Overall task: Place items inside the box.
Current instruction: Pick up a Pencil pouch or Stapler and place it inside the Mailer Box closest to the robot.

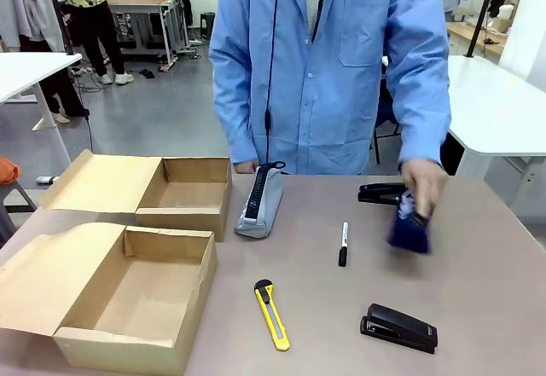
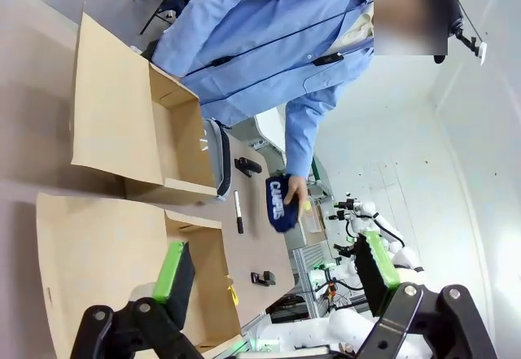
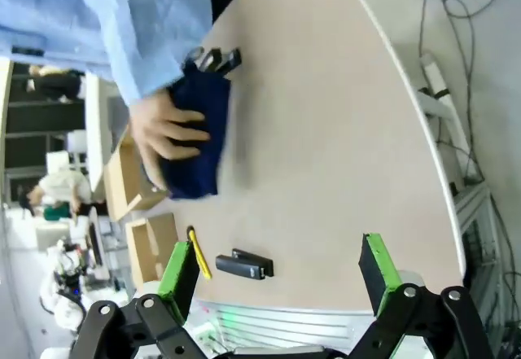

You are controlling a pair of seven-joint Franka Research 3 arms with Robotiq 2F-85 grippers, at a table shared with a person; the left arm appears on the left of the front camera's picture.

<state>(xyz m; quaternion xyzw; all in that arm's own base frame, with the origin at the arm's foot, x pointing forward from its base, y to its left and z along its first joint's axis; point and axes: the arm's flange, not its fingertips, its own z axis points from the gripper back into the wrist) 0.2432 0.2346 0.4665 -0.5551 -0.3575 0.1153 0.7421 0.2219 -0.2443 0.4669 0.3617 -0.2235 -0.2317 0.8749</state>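
White lettering on navy pouch (image 2: 281,203) — "CAMPUS", sideways; print on marker pen (image 1: 343,240) — too small to read

Right end effector (image 3: 279,249): black, green pads (image 3: 377,263)

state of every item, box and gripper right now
near box: open, empty
far box: open, empty
grey pouch: upright on table
navy pouch: held in person's hand
utility knife: lying on table
marker: lying on table
near stapler: closed, on table
far stapler: lying on table
left gripper: open, empty
right gripper: open, empty
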